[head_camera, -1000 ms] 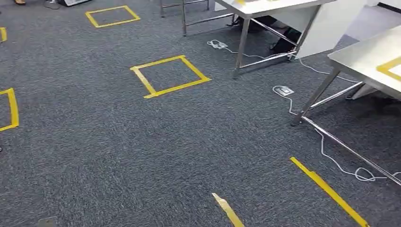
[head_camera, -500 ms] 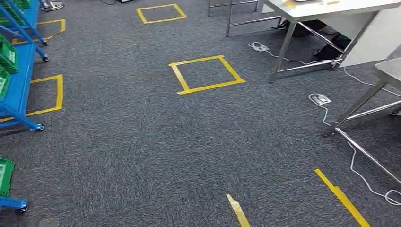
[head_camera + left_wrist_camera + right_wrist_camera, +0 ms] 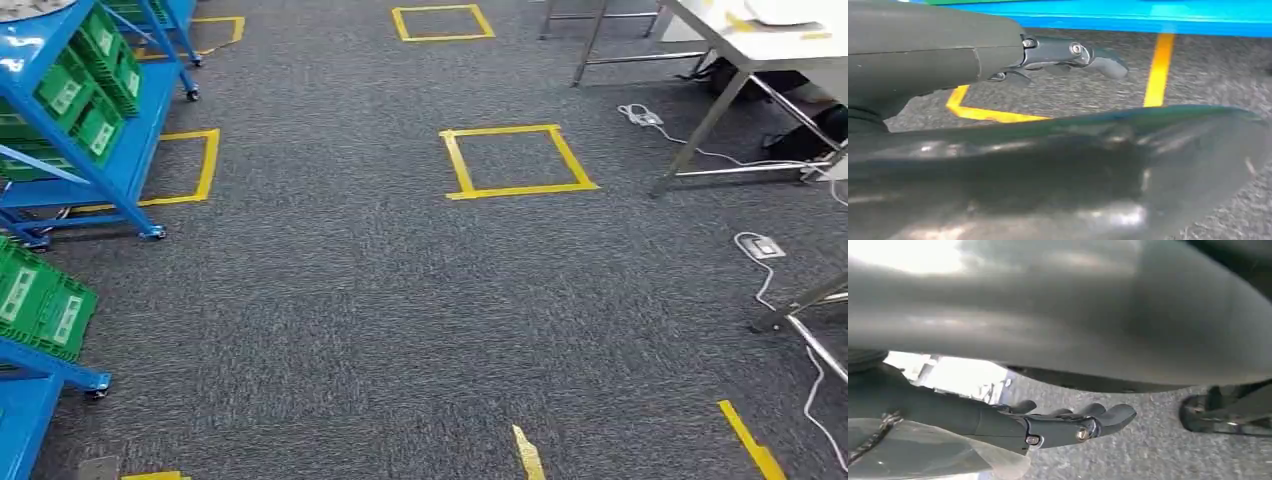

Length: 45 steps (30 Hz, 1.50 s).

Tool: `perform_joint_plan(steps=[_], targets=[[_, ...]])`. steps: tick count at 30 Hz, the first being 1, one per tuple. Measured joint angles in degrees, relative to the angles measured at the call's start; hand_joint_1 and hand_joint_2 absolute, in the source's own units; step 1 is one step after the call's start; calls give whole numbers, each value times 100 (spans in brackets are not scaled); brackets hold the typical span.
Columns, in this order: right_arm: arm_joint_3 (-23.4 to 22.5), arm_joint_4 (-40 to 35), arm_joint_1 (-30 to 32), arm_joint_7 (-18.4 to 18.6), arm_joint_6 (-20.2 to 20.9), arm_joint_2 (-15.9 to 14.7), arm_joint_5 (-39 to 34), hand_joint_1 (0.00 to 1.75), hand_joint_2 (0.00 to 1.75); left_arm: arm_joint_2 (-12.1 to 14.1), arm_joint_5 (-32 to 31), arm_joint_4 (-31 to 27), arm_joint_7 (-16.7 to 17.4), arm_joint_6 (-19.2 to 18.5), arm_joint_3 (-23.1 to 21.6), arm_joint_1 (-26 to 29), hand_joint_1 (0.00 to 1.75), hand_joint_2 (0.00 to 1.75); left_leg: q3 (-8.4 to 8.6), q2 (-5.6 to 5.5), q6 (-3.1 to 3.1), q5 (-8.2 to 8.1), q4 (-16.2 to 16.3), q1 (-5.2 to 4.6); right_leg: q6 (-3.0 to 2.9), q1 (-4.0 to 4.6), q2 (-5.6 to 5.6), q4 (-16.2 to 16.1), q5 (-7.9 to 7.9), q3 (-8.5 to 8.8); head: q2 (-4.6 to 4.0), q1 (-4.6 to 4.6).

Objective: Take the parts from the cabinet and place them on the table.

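The cabinet (image 3: pixel 90 120), a blue wheeled rack, stands along the left edge of the carpet (image 3: pixel 380 300) with green bins (image 3: pixel 85 95) tilted on its shelves; the parts should be inside those bins, though none can be made out from here. A second blue rack (image 3: pixel 30 400) with two more green bins (image 3: pixel 40 300) sits at the lower left corner of the floor. I count about five bins on the farther rack, but some are cut off at the picture's edge. Judging by the bin size, the parts are probably small, stiff and light; each is best taken across its middle from the open top of a bin, though this is a guess until one is visible. The table (image 3: pixel 770 35) stands at the far right corner, well apart from the racks, and another table leg (image 3: pixel 800 300) shows at the right edge. Four yellow tape squares (image 3: pixel 515 160) mark the carpet, and a white cable (image 3: pixel 760 245) trails near the table legs. The left hand (image 3: pixel 1068 52) hangs above the carpet with its fingers loosely extended, holding nothing. The right hand (image 3: pixel 1073 427) likewise hangs with fingers apart and nothing in it.
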Motion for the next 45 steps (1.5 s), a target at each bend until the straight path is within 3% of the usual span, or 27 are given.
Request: perform_joint_plan(steps=[1,2,3,6,7,8,9,12,14,16,17,19,21,22,23,25,27,28,30,31,32,33,37,39,42,43,45], targets=[[0,0,-4,-2,0,0,-18,0,0,-7,-31,0,0,0,0,-4,0,0,6,-78,-4,-2,0,3,-39,0,178,-541,290,208,0,7],[0,0,4,-2,2,-7,-59,0,0,-28,-76,0,0,0,0,-10,0,0,-22,-133,-22,-9,26,-3,-65,-4,529,-786,334,279,0,-4],[-2,0,9,-55,15,-7,-99,0,0,-31,-125,0,0,11,0,-30,0,0,-69,-222,-50,-13,59,-7,-39,-39,520,-946,288,348,0,-2],[-33,2,33,-63,107,-11,-129,0,0,-81,-258,0,-53,35,0,12,0,0,-131,-421,-187,64,13,46,-79,3,348,-949,323,395,0,0],[-39,6,44,-61,124,-17,-131,0,0,-91,-302,0,-81,42,0,10,0,0,-135,-296,-190,8,69,45,-108,-46,242,-1019,368,433,0,-2],[-44,11,66,-55,147,-35,-133,0,0,-125,-310,0,-105,42,-2,5,0,0,-206,80,-214,-137,241,11,-130,-27,165,-1052,370,465,0,-24],[-50,11,97,-55,168,-41,-136,0,0,-140,-325,0,-118,41,-4,-25,0,0,-359,235,-241,-352,581,22,-141,-17,68,-1052,364,475,0,-42],[-74,15,138,-48,179,-57,-138,0,0,-160,-352,0,-133,42,-9,-56,0,0,-852,366,-312,-822,1718,65,-163,6,-219,-1044,338,482,0,-37],[-81,20,138,-48,179,-59,-138,0,0,-162,-352,0,-140,42,-9,-29,0,0,-679,394,-349,-538,1437,104,-147,2,-356,-1043,321,500,0,-42],[-81,20,133,-48,181,-59,-135,0,0,-160,-341,0,-140,42,-9,-32,0,0,-130,567,-368,-37,421,131,-107,-6,-492,-1030,284,544,0,-39],[-81,22,130,-48,181,-59,-131,0,0,-166,-310,2,-140,42,-9,-42,0,0,27,810,-373,-69,114,112,-74,2,-541,-1023,261,556,0,-44],[-81,28,114,-48,170,-59,-114,0,0,-168,-245,0,-131,28,-7,-75,0,0,10,767,-226,-75,53,57,1,53,-649,-991,221,547,0,-35],[-70,28,61,-48,107,-48,-85,0,0,-142,-162,2,-79,11,24,-26,0,0,-24,660,-162,-66,48,25,47,34,-748,-1007,224,587,0,-35],[-61,26,30,-33,41,-28,-65,0,0,-122,-124,0,-41,-2,66,-22,0,0,0,605,-103,-36,9,49,95,14,-720,-995,176,558,0,-41],[-57,26,1,-22,-7,-26,-48,0,0,-120,-109,0,-11,-2,94,-14,0,0,-2,573,-78,-26,5,54,119,1,-449,-875,54,496,0,-8],[-50,22,-5,-44,-53,-17,-33,0,0,-103,-107,0,18,-2,138,-35,0,0,-33,461,-9,-16,6,45,107,-6,-152,-22,-390,103,0,0],[-29,20,13,-46,-68,-17,-31,0,0,-92,-111,-2,18,-11,162,-39,0,0,-48,306,10,-10,9,15,83,-2,-82,815,-659,-328,0,0],[-24,20,15,-42,-66,-15,-31,0,0,-92,-111,-2,18,-18,179,-25,0,0,-42,235,10,-10,10,2,61,0,-72,862,-587,-377,0,0],[-20,20,21,-9,-68,-9,-33,0,0,-92,-127,-2,18,-39,205,-16,0,0,-32,75,10,-10,15,-12,0,8,-38,274,-128,-154,0,4],[-20,20,20,-9,-68,-9,-33,0,0,-94,-133,-2,18,-42,218,-20,0,0,-21,-10,8,-9,15,-12,-44,16,62,-308,190,105,0,4],[-20,20,15,-11,-68,-9,-33,0,0,-107,-151,-2,18,-44,230,-20,0,0,-18,-73,4,-10,15,-2,-82,29,269,-736,344,286,0,4],[-20,20,18,-11,-68,-9,-35,0,0,-125,-170,-2,15,-46,234,-26,0,0,-46,-122,-33,-6,40,-22,-111,16,455,-841,300,341,0,-13],[-20,17,1,-52,-70,-4,-35,0,0,-114,-179,-4,15,-48,256,14,0,0,-118,-335,-183,65,-12,31,-140,19,236,-1039,319,484,0,4],[-20,20,14,-55,-79,0,-37,0,0,-118,-179,-11,15,-46,269,6,0,0,-228,197,-211,-194,298,19,-179,8,69,-1151,360,571,0,-29],[-18,17,29,-55,-74,0,-39,0,0,-116,-179,-11,15,-48,275,-28,0,0,-798,351,-307,-719,1514,63,-200,19,-220,-1149,320,590,0,-24],[-18,17,31,-52,-74,0,-42,0,0,-111,-181,-11,15,-46,278,-14,0,0,-850,361,-332,-702,1636,88,-195,17,-291,-1148,313,597,0,-31],[-20,17,33,-52,-70,0,-57,0,0,-105,-205,-13,15,-46,280,15,0,0,-581,414,-386,-307,1110,142,-159,6,-427,-1145,283,625,0,-24]])
